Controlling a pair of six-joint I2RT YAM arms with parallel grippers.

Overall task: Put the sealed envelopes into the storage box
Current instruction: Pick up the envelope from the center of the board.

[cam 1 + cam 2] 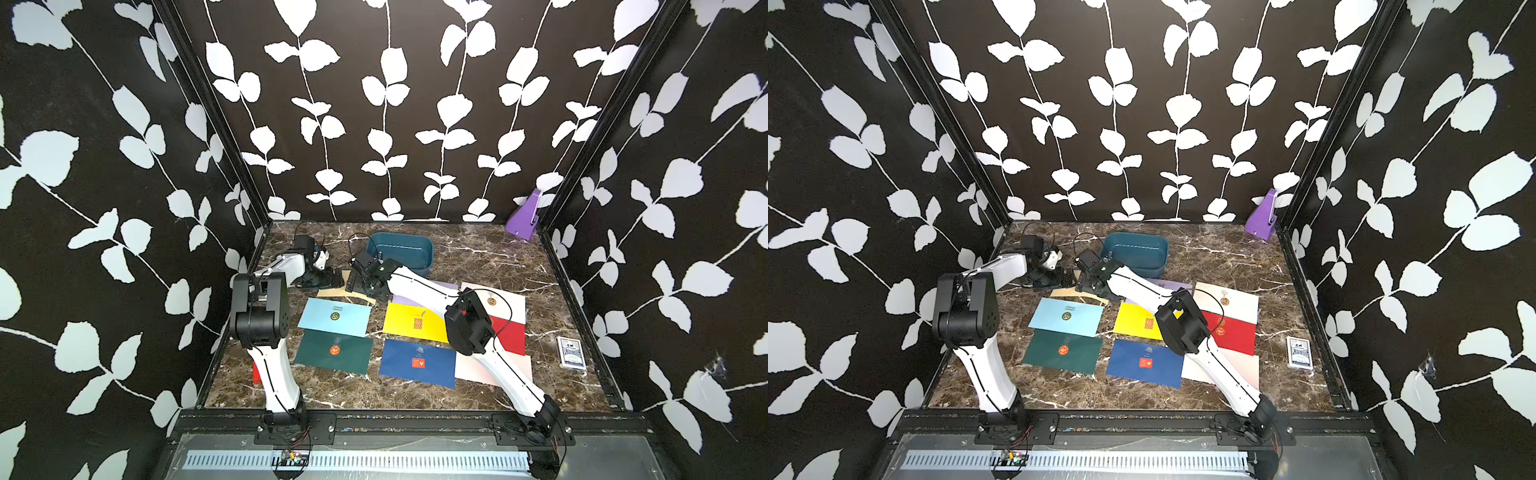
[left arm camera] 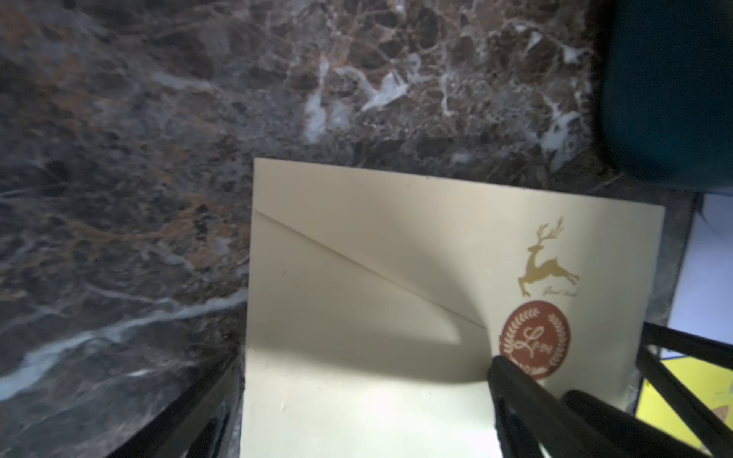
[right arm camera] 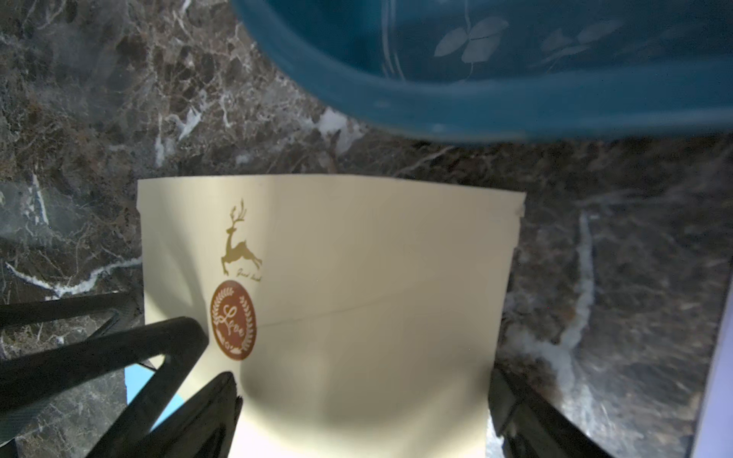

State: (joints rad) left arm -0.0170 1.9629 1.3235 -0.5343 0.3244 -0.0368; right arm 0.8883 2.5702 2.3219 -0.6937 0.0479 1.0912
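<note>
The cream envelope (image 2: 377,277) lies bowed up in the middle on the worktop (image 1: 478,257), just beside the storage box (image 1: 417,264) at about 7 o'clock from it and outside it. Its long axis runs 9 to 3 o'clock. It is flap side up, with the gold deer's head toward 12 and the round brown seal (image 3: 233,320) at mid-length.

Both pincers hang over its near long edge. The left pincer (image 1: 332,281) is above the 9 o'clock half and the right pincer (image 1: 360,287) above the 3 o'clock half. Each stands wide, jaws spread along the envelope's length, gripping nothing. Whether the tips touch the paper I cannot tell.

There are nine sealed envelopes, all on the worktop in three columns, long axes roughly 9 to 3.
- **9 o'clock side, going toward 6:** cream, light blue envelope (image 1: 334,318), dark green envelope (image 1: 334,352).
- **Middle:** lilac envelope (image 1: 1177,286), yellow envelope (image 1: 405,320), navy envelope (image 1: 417,363).
- **3 o'clock side:** white envelope (image 1: 509,303), red envelope (image 1: 510,334), pale pink envelope (image 1: 467,372).

The right arm (image 1: 419,286) crosses the lilac, yellow and pale pink ones and hides the lilac and pink seals. The other seven each show one seal.

There is one storage box at 12 o'clock of the spread, open side up, long axis also 9 to 3. One purple angular object (image 1: 524,218) stands in the far corner at 1 o'clock. One boxed deck of cards (image 1: 571,352) lies at 4 o'clock by the worktop's edge. One small red block (image 1: 256,372) sits at 8 o'clock, half hidden behind the left arm (image 1: 274,374).
</note>
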